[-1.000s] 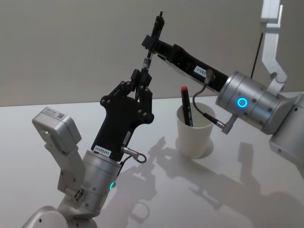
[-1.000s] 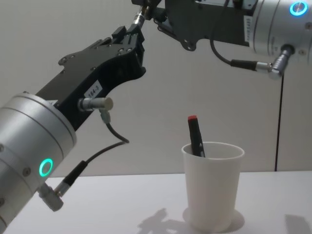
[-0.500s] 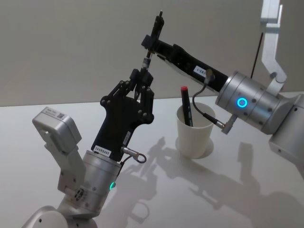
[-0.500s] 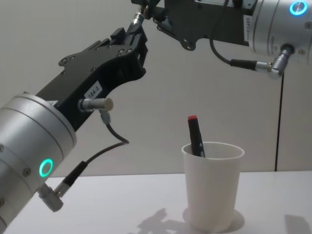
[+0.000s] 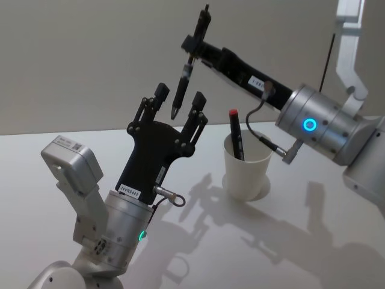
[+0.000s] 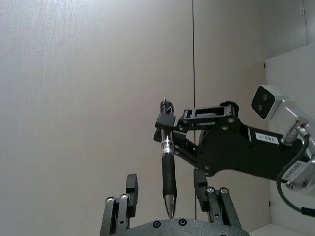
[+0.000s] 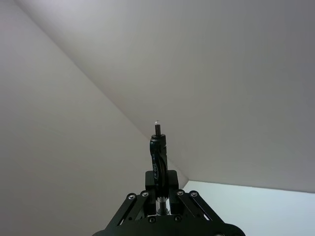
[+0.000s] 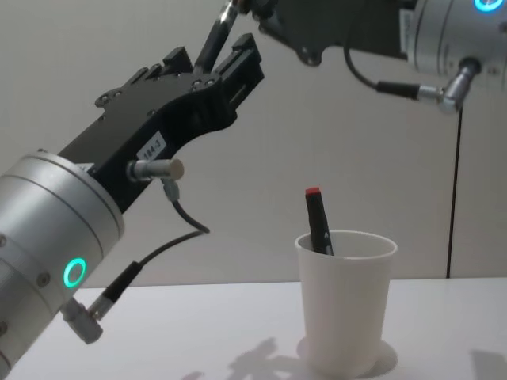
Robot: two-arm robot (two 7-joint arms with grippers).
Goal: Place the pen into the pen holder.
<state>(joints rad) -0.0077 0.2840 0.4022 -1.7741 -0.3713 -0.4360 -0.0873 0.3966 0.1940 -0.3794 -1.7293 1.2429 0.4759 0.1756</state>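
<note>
pale wall behind a white table (image 5: 313, 241), where the pen holder (image 5: 246, 171) stands with a red-capped pen (image 5: 235, 133) already leaning inside. well above and to its left, the right gripper (image 5: 194, 47) pinches a black pen (image 5: 185, 75) near its upper end, tip down. that tip hangs between the spread fingers of the left gripper (image 5: 178, 103), which touch nothing. risk: a high, single-point grip lets the pen swing, so its tip may catch the rim or the red-capped pen and tip the cup.

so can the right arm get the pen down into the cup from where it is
Probably yes. The right gripper holds the pen tip down, the left gripper has opened around it, and the cup sits open-topped below, one red-capped pen inside.
</note>
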